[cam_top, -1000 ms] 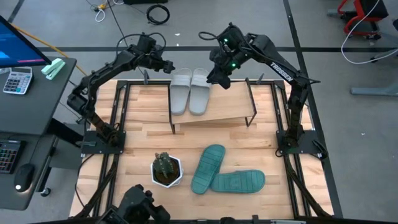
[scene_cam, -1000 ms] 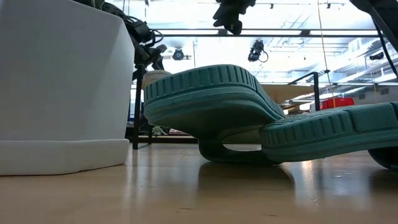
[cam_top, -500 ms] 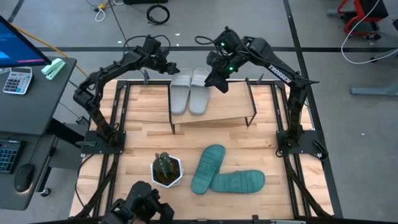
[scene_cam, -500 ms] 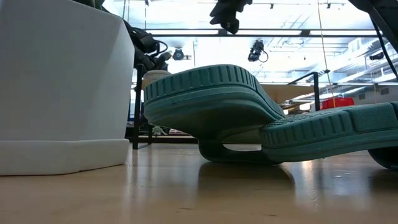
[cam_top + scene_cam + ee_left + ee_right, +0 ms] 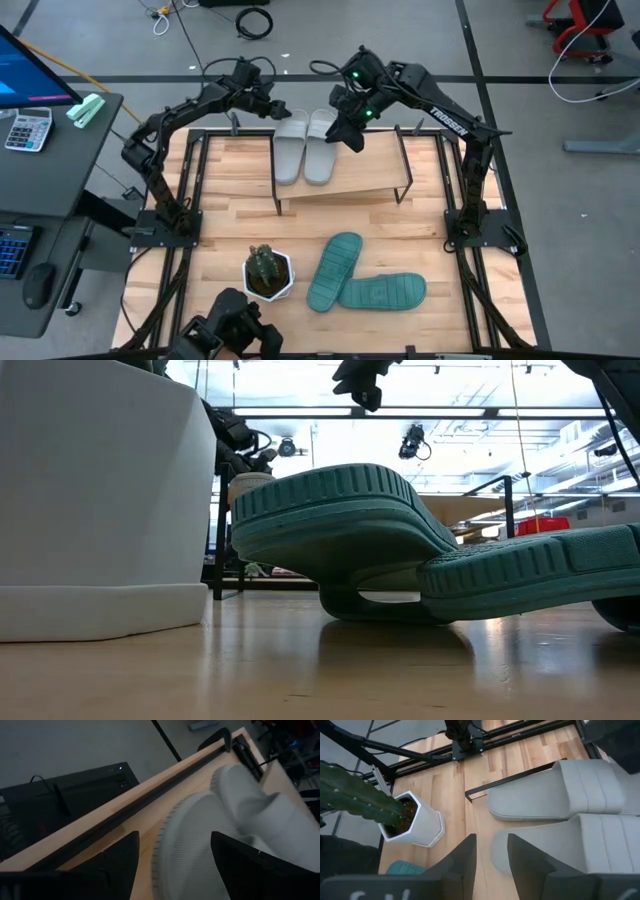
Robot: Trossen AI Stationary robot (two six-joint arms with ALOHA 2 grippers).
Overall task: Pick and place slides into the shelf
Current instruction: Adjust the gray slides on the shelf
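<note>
Two light grey slides [image 5: 290, 152] [image 5: 320, 148] lie side by side, soles down, on the left part of the shelf's wooden top board [image 5: 365, 175]. Two teal slides [image 5: 333, 270] [image 5: 385, 291] lie on the table near its near edge, one overlapping the other [image 5: 330, 520] [image 5: 530, 575]. My left gripper [image 5: 274, 109] hovers open just beyond the far end of the left grey slide [image 5: 200, 845]. My right gripper [image 5: 350, 135] hangs open above the far end of the right grey slide [image 5: 570, 845], well clear of it [image 5: 360, 380].
A potted cactus in a white pot [image 5: 268, 272] stands on the table left of the teal slides and fills the left of the low view [image 5: 100, 490]. Black frame rails [image 5: 195, 170] run along the table's sides. The shelf board's right half [image 5: 385, 165] is bare wood.
My right gripper has drifted a little toward the table's left, staying above the grey slides. The slides have not moved.
</note>
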